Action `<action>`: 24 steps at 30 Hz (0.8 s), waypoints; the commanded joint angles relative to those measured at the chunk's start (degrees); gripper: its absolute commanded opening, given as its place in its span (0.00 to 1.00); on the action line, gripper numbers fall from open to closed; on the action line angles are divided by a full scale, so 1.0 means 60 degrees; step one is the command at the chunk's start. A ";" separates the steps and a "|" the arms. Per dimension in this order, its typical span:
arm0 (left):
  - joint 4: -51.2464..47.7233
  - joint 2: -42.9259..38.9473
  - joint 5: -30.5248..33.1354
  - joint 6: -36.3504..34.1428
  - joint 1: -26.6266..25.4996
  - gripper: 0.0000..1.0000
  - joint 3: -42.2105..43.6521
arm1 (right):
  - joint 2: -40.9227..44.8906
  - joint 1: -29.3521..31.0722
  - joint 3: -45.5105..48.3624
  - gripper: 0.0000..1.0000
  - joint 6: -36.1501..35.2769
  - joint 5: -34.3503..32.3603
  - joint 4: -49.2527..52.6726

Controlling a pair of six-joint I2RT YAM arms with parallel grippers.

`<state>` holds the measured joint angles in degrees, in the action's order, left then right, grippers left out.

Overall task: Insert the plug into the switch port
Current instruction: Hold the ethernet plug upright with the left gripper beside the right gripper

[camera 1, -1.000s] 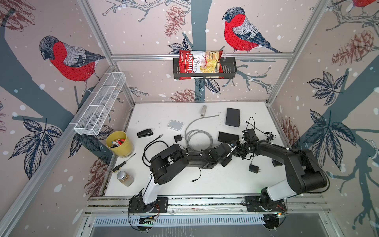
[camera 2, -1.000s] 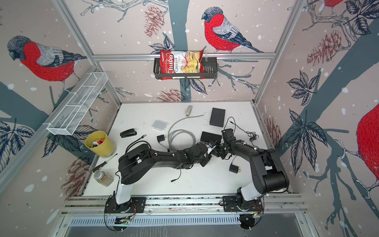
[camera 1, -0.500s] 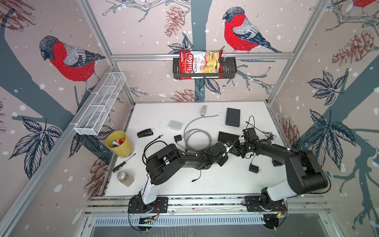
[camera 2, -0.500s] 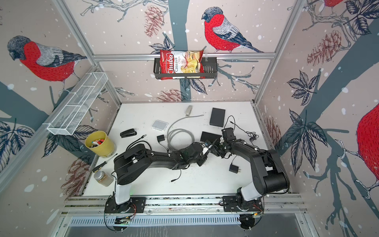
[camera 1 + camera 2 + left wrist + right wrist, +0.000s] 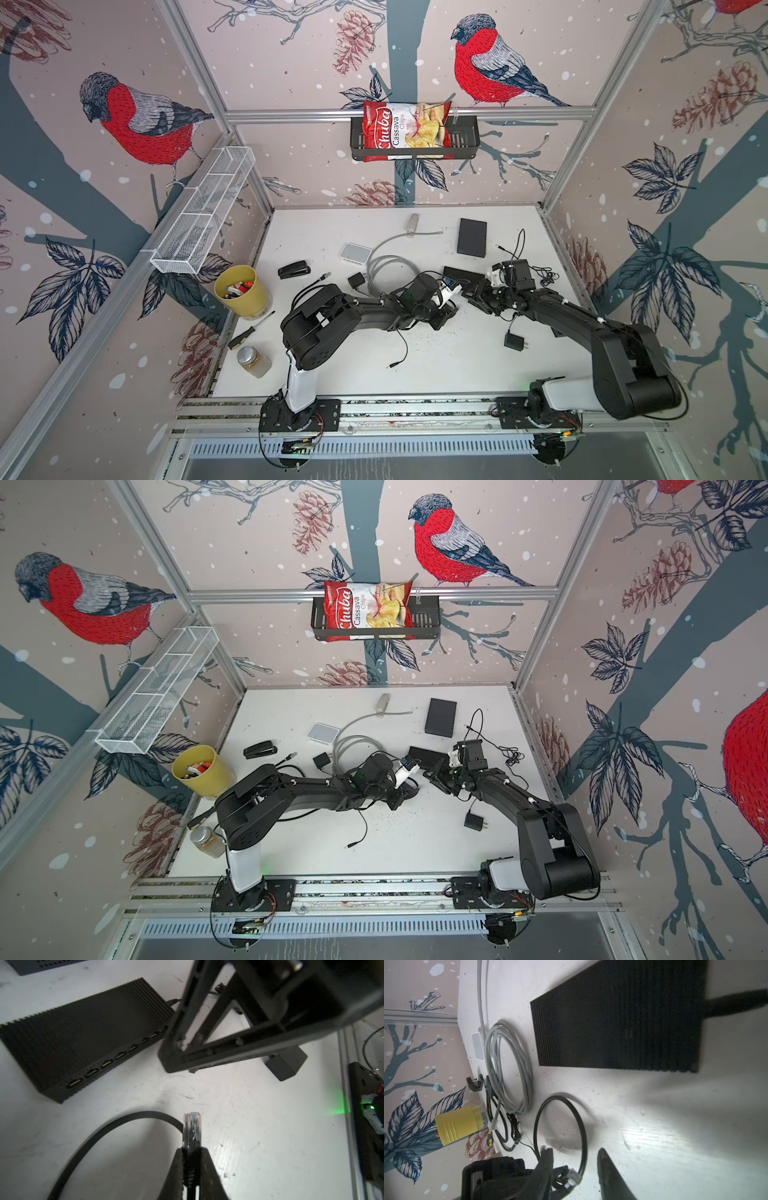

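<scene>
The plug [image 5: 192, 1129] is a clear connector on a black cable [image 5: 99, 1136]. My left gripper [image 5: 191, 1150] is shut on the boot just behind it, and the plug sticks out in front of the fingers. The switch [image 5: 83, 1039] is a black ribbed box lying flat, with a row of ports [image 5: 108, 1062] on the side facing the plug, some way off. My right gripper [image 5: 575, 1155] is open and close to the plug [image 5: 572, 1178] without touching it. In both top views the left gripper [image 5: 453, 309] [image 5: 415, 787] and right gripper [image 5: 468, 294] [image 5: 429, 774] meet beside the switch [image 5: 459, 274] [image 5: 424, 755].
A grey coiled cable [image 5: 388, 270], a white box [image 5: 355, 252] and a black box [image 5: 472, 237] lie further back. A power adapter [image 5: 514, 341] and thin black wires [image 5: 399, 349] lie nearer the front. A yellow cup [image 5: 241, 291], stapler [image 5: 294, 270], screwdriver [image 5: 249, 330] and jar [image 5: 252, 360] stand at the left.
My left gripper has shut on the plug. My right gripper's jaws have opened and let go of it, and they now stand apart beside it.
</scene>
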<state>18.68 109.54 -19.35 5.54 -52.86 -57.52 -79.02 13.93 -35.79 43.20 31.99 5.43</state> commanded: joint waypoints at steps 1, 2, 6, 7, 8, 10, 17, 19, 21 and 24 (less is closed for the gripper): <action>-0.0034 -0.0049 -0.0436 -0.0177 0.0036 0.07 -0.0008 | 0.0022 0.0151 0.0115 0.36 -0.0294 0.0640 -0.0462; -0.0050 -0.0021 -0.0387 -0.0176 0.0036 0.07 -0.0036 | 0.0016 0.0207 0.0194 0.35 -0.0240 0.0743 -0.0542; -0.0052 -0.0033 -0.0240 -0.0142 0.0063 0.07 -0.0040 | 0.0106 0.0325 0.0448 0.32 -0.0110 0.0878 -0.0562; -0.0059 -0.0037 -0.0259 -0.0146 0.0078 0.07 -0.0038 | 0.0130 0.0329 0.0507 0.32 -0.0096 0.0908 -0.0555; -0.0057 -0.0030 -0.0295 -0.0139 0.0097 0.07 -0.0051 | 0.0160 0.0343 0.0555 0.31 -0.0103 0.0934 -0.0539; -0.0051 -0.0011 -0.0333 -0.0129 0.0109 0.07 -0.0065 | 0.0210 0.0399 0.0645 0.30 -0.0068 0.0953 -0.0599; 0.0132 0.0025 -0.0500 0.0003 0.0109 0.07 -0.0052 | 0.0174 0.0501 0.0836 0.28 0.0005 0.0968 -0.0734; 0.0137 0.0009 -0.0530 0.0014 0.0109 0.07 -0.0064 | 0.0094 0.0505 0.0867 0.28 0.0029 0.0997 -0.0866; 0.0109 0.0011 -0.0582 -0.0043 0.0109 0.07 -0.0067 | 0.0046 0.0505 0.0867 0.28 0.0084 0.1038 -0.0983; 0.0078 -0.0004 -0.0533 -0.0102 0.0109 0.07 -0.0053 | -0.0056 0.0519 0.0824 0.24 0.0110 0.1055 -0.1048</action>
<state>18.33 109.58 -21.74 5.61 -52.27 -57.58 -78.94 16.84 -30.72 43.46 37.47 1.30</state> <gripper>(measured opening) 0.142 0.247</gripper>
